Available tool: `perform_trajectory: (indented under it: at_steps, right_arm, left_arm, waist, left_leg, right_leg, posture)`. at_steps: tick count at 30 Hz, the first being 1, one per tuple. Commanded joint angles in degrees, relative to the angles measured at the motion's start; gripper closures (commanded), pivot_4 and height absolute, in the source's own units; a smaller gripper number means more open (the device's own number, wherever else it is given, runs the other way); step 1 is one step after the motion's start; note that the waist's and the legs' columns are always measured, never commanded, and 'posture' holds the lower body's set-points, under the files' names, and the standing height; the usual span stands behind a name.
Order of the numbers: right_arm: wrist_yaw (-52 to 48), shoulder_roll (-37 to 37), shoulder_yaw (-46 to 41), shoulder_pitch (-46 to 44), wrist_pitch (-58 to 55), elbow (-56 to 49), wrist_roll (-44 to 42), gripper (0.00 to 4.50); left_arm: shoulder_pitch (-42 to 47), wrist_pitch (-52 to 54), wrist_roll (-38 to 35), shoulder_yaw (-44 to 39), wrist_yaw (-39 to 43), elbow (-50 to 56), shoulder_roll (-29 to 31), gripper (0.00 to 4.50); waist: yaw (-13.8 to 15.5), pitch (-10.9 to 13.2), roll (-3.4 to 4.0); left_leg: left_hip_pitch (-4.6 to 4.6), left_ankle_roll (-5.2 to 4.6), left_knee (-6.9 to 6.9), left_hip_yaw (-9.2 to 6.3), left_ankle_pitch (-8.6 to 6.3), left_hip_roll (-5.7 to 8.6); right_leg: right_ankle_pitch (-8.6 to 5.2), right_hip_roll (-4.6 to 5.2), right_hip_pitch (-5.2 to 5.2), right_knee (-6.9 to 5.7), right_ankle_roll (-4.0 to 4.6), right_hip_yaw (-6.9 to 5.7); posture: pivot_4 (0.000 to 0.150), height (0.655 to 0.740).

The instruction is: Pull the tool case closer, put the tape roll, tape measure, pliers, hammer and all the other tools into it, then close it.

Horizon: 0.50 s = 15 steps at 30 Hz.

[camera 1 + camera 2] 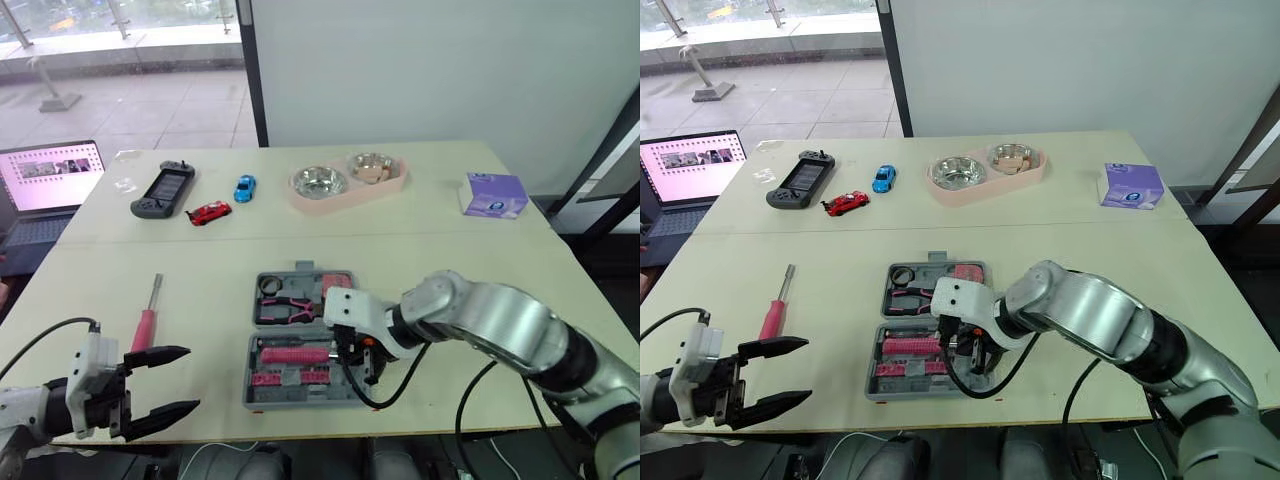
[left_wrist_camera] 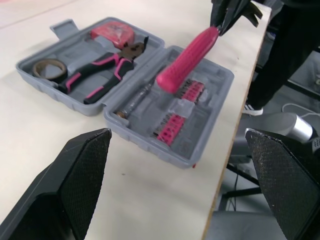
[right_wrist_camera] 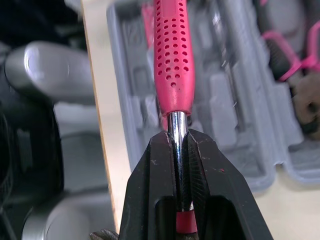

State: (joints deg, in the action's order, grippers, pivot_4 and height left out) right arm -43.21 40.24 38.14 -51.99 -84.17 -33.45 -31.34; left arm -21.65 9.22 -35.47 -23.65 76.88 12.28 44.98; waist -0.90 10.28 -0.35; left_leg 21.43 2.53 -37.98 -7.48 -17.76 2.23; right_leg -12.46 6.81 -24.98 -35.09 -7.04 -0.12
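Above the near half of the open tool case [image 2: 107,107], at the table's front edge, hangs a pink-handled tool [image 2: 187,60], probably the hammer. The right gripper [image 3: 177,137] has its fingers pressed together on the bare steel shaft just below the perforated handle.

Handling, as a judgement: the tool is stiff. If it is the hammer, its weight sits at the head. The polished shaft is slippery, so it could turn in this pinch. The dimpled rubbery handle would give a surer hold.

Already seated in the far half of the case are the pliers [image 2: 100,75], the tape roll [image 2: 49,69] and the tape measure [image 2: 112,31]. Pink bit racks [image 2: 172,127] occupy the near half.

A pink-handled screwdriver [image 1: 147,315] lies on the table [image 1: 480,300] left of the case, well apart from it. The left gripper [image 1: 190,378] hovers just short of it, fingers spread and holding nothing.

Further back are a handheld game console [image 1: 163,190], a red toy car [image 1: 208,212], a blue toy car [image 1: 245,187], a pink double feeding bowl [image 1: 348,180] and a purple box [image 1: 495,195]. The box carries print too small to read. No brand or label is legible anywhere.
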Motion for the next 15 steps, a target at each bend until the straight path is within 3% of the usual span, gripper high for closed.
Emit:
perform_trajectory:
  at_steps: [1,15]
  right_arm:
    - [1.0,-2.5,1.4,-3.7,-0.3,2.2,1.1,4.48]
    - [1.4,-6.4,7.9,-6.9,1.7,8.0,3.7,4.48]
  left_arm:
    - [-0.7,-0.7,-0.2,-0.9,-0.8,2.5,-0.3,0.00]
    - [-3.1,-3.1,0.8,0.2,-0.9,3.5,-1.4,0.00]
  waist:
    - [0.0,0.0,0.00]
    - [-0.2,0.0,0.01]
  left_leg:
    - [0.00,0.00,0.00,0.00,0.00,0.00]
    - [0.01,0.00,0.00,0.02,0.00,0.00]
  right_leg:
    - [0.01,0.00,-0.01,-0.01,-0.02,0.00]
    - [0.09,-0.01,-0.06,-0.06,-0.15,0.01]
  posture:
    - [0.150,0.7239]
    - [0.150,0.7239]
